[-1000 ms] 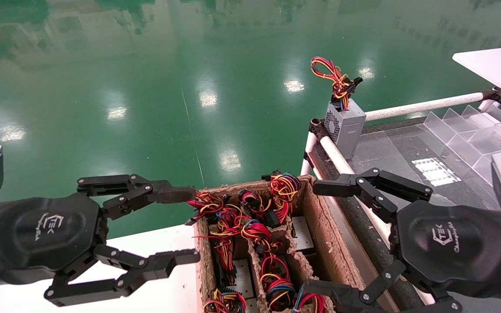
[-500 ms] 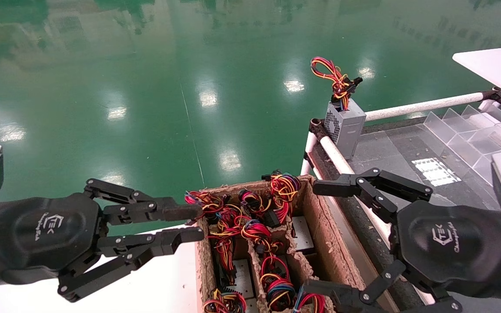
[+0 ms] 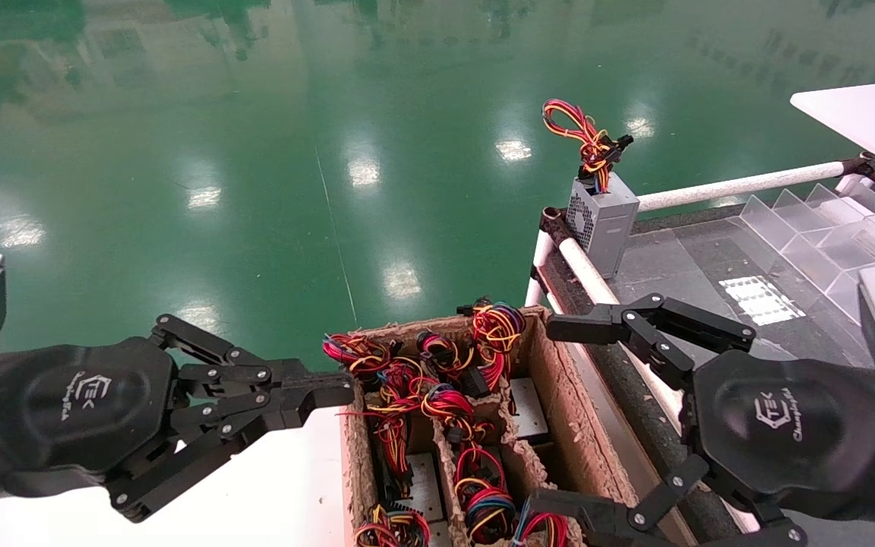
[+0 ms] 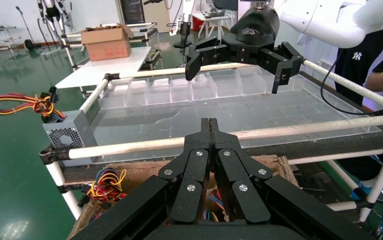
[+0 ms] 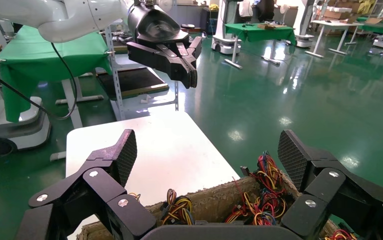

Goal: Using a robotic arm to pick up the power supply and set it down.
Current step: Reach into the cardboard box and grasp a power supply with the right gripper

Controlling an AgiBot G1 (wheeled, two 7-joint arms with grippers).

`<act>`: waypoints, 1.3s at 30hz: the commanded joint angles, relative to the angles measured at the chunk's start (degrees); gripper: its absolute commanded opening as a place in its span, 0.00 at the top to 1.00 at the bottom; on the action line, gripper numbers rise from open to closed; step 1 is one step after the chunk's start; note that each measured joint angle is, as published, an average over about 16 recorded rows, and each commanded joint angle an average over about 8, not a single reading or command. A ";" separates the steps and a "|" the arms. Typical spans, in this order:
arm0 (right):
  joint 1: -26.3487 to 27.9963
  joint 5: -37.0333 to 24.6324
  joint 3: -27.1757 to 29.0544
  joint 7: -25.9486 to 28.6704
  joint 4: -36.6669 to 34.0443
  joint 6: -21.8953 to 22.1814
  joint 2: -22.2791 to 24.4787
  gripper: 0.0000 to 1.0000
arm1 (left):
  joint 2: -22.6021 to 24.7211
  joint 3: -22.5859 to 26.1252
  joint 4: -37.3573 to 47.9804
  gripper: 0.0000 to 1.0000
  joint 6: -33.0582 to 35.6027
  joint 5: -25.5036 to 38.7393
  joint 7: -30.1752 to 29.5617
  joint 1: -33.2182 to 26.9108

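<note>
My right gripper (image 3: pixel 551 418), on the silver-white robotic arm, hangs open over the right wall of a cardboard carton (image 3: pixel 563 403); nothing is between its fingers (image 5: pixel 209 152). My left gripper (image 3: pixel 335 389) is shut and empty at the carton's left rim (image 4: pixel 209 125). Several units in the carton show mostly as red, yellow and orange wire bundles (image 3: pixel 445 395). A grey box with a perforated grille face (image 3: pixel 611 220) and a looped wire bundle (image 3: pixel 578 129) stands upright on the rack's far corner (image 4: pixel 69 135). Which one is the task's power supply I cannot single out.
The rack (image 3: pixel 673 258) on my right has white tube rails and a clear plate, with clear dividers (image 3: pixel 825 220) at its far side. A white table (image 3: pixel 278 486) lies left of the carton. Green floor stretches beyond.
My left gripper's fingers have come together from partly open to shut, holding nothing. The right gripper, the carton and the grey box have not moved.
</note>
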 commanded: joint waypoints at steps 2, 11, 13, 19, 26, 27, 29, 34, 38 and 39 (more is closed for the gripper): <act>0.00 0.00 0.00 0.00 0.00 0.00 0.00 0.00 | 0.00 0.00 0.00 0.20 0.00 0.00 0.00 0.00; -0.01 0.00 0.00 0.01 0.01 0.00 0.00 0.00 | 0.00 0.00 0.00 0.00 0.00 0.00 0.00 0.00; -0.02 -0.06 -0.03 0.01 -0.03 0.04 -0.03 0.00 | 0.00 0.00 0.00 0.00 0.00 0.00 0.00 0.00; 0.34 -1.22 -0.79 0.22 -1.06 0.86 -1.08 0.00 | 0.00 0.01 0.01 0.00 0.01 0.00 0.01 -0.01; 1.90 -4.55 -2.42 0.41 -3.43 3.10 -3.39 0.00 | 0.00 0.01 0.02 0.00 0.01 0.00 0.01 -0.01; 2.11 -5.01 -2.60 0.48 -3.69 3.52 -3.63 0.00 | 0.00 0.01 0.03 0.00 0.01 0.00 0.01 -0.01; 2.37 -5.54 -2.79 0.58 -3.96 4.01 -3.87 0.00 | 0.00 0.01 0.03 0.00 0.01 0.00 0.02 -0.01; 2.74 -7.15 -3.33 0.78 -4.51 5.39 -4.28 0.00 | -0.01 0.01 0.04 0.00 0.00 0.00 0.02 0.00; 3.81 -10.72 -4.95 2.53 -6.43 8.46 -5.72 0.00 | -0.01 0.02 0.04 0.00 0.01 0.00 0.02 0.00; 4.32 -11.88 -5.53 3.15 -7.19 9.36 -6.28 0.00 | -0.01 0.02 0.05 0.00 0.01 0.00 0.03 -0.01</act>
